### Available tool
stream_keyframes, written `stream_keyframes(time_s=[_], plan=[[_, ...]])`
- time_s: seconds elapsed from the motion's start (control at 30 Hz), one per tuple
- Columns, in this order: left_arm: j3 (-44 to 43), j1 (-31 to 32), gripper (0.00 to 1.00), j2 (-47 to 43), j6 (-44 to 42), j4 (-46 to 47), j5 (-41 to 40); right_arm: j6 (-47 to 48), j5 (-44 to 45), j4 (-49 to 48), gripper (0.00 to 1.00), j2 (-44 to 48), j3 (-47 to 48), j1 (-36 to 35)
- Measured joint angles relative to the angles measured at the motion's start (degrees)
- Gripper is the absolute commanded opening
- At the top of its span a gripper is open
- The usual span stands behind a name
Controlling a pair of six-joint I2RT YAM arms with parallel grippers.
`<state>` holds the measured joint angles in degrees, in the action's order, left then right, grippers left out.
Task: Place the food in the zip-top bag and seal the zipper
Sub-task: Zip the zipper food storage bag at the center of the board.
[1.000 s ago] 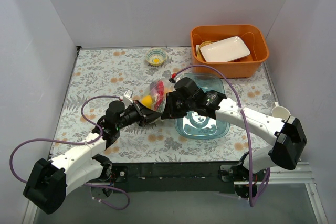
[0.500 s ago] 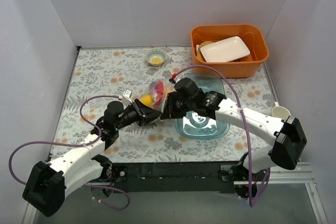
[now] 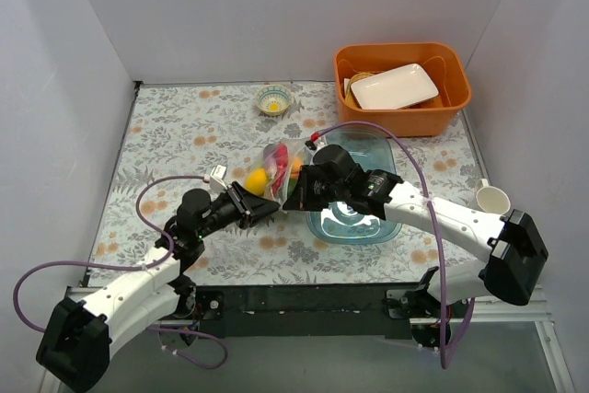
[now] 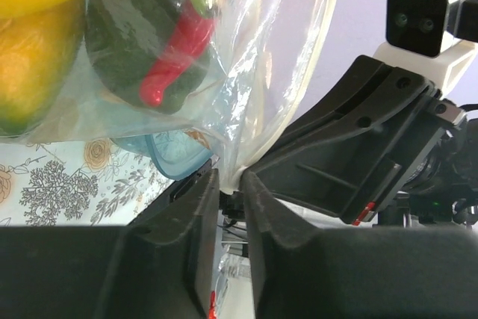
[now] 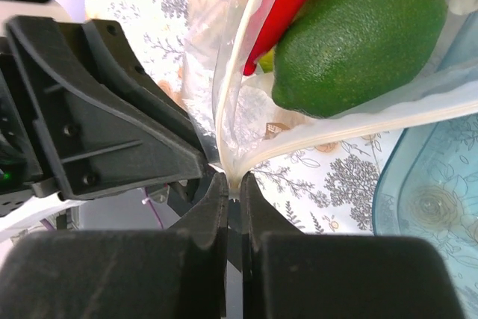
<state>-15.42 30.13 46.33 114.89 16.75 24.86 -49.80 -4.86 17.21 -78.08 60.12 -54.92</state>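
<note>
Zip-top bag (image 3: 274, 168) sits mid-worktop, its near edge lifted between the 2 arms. Food is inside, incl. avocado (image 5: 358, 35) and red chilli (image 4: 175, 54). Right pincer (image 5: 233, 184) is clamped on the end of the zipper (image 5: 336, 136), probably to anchor the strip for sealing. Left pincer (image 4: 231, 184) stands slightly parted with bag film in the gap, likely placed to run along the mouth. Worktop (image 3: 184, 126): floral cloth. Blue tray (image 3: 368, 223) lies just beside the bag, orange bin (image 3: 451, 108) at far right. Plain white walls (image 3: 276, 6).
</note>
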Motion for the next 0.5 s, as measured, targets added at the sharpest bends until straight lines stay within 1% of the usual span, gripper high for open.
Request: stream_keyframes(time_s=[0.07, 0.17, 0.27, 0.33, 0.4, 0.43, 0.47, 0.5], plan=[[0.07, 0.00, 0.09, -0.02, 0.02, 0.11, 0.02, -0.22, 0.26, -0.79, 0.02, 0.20, 0.00, 0.00], [0.07, 0.00, 0.10, 0.59, 0.02, 1.38, 0.28, -0.63, 0.44, -1.55, 0.02, 0.37, -0.02, 0.02], [0.07, 0.00, 0.15, 1.70, 0.00, 2.56, 0.66, -0.90, 0.42, -2.16, 0.02, 0.39, -0.02, 0.04], [0.07, -0.02, 0.17, 2.54, -0.02, 3.39, 0.81, -0.98, 0.42, -2.16, 0.02, 0.39, -0.02, 0.07], [0.07, -0.02, 0.30, 3.58, 0.00, 4.33, 0.92, -1.01, 0.48, -2.10, 0.02, 0.39, -0.04, 0.17], [0.07, -0.02, 0.32, 3.91, -0.26, 4.48, 0.92, -1.01, 0.59, -2.05, 0.02, 0.42, -0.04, 0.22], [0.11, -0.09, 0.32, 4.13, -0.17, 4.24, 0.90, -1.01, 0.66, -2.03, 0.02, 0.52, -0.04, 0.26], [0.17, -0.13, 0.30, 4.26, -0.04, 4.28, 0.90, -1.01, 0.72, -1.97, 0.03, 0.66, -0.04, 0.31]])
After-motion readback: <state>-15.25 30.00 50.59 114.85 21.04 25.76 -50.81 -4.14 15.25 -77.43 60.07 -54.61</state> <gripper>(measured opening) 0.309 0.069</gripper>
